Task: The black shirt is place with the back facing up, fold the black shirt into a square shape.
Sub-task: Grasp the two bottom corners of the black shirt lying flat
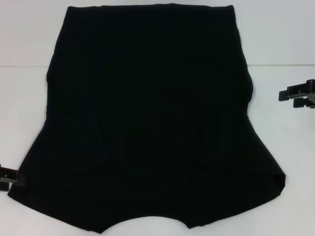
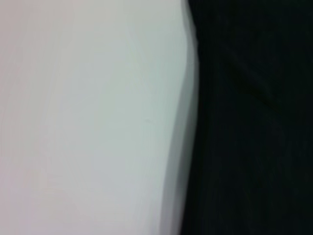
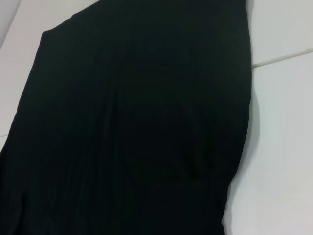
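The black shirt (image 1: 152, 123) lies spread flat on the white table (image 1: 29, 39), plain side up, with no letters showing. Its straight hem is at the far end, and its wider end with the curved neckline is at the near edge. My left gripper (image 1: 7, 178) sits at the picture's left edge, just beside the shirt's near left corner. My right gripper (image 1: 299, 95) is at the right edge, apart from the shirt's right side. In the left wrist view the shirt (image 2: 249, 122) borders bare table (image 2: 88, 117). The shirt (image 3: 132, 132) fills most of the right wrist view.
White table surface surrounds the shirt on the left, right and far sides. A thin seam (image 3: 283, 58) in the table runs beside the shirt in the right wrist view. The shirt's near edge reaches the bottom of the head view.
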